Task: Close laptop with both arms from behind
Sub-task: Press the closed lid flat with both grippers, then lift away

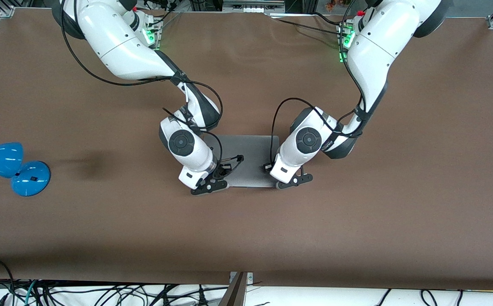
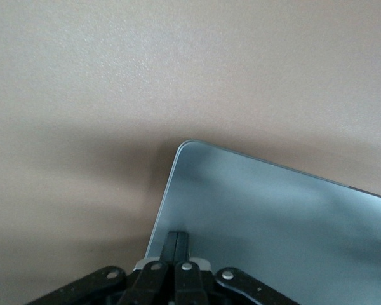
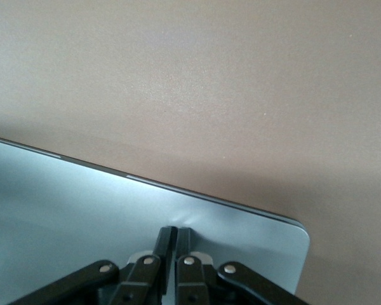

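The silver-grey laptop (image 1: 248, 159) lies on the brown table between the two hands with its lid down; no keyboard or screen shows. My left gripper (image 1: 291, 180) is shut, its fingertips resting on the lid (image 2: 273, 222) by the corner nearest the front camera at the left arm's end; its own view shows the gripper (image 2: 179, 236) there. My right gripper (image 1: 209, 186) is shut too and rests on the lid (image 3: 82, 210) by the other near corner, as its own view of the gripper (image 3: 176, 232) shows.
A blue desk lamp (image 1: 12, 168) lies on the table toward the right arm's end. Cables hang below the table's edge (image 1: 102, 293) nearest the front camera.
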Tool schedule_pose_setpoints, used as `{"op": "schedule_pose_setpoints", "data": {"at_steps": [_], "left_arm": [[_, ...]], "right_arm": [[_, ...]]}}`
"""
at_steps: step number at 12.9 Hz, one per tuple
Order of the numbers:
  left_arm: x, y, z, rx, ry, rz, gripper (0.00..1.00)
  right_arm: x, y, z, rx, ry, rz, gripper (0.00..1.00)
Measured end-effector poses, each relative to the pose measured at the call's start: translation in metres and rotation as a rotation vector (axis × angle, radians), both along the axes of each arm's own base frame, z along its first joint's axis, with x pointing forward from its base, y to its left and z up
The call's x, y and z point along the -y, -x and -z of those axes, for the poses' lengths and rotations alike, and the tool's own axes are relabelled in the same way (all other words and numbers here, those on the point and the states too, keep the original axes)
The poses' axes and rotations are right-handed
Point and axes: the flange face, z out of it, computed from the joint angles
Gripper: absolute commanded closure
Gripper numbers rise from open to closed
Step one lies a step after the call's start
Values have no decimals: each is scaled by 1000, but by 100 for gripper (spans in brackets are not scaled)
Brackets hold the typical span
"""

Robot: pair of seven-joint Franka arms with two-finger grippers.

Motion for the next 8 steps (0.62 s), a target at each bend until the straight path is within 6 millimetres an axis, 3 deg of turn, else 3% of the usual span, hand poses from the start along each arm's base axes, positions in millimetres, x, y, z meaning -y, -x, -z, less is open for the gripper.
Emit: {"op": "schedule_pose_setpoints", "data": {"at_steps": [6,8], "left_arm": [[0,0,1,3,1,0,100],[0,0,1,4,2,0,100]], "right_arm": [[0,-1,-1,6,-2,-8,89],[0,-2,-3,8,-5,-6,82]]}}
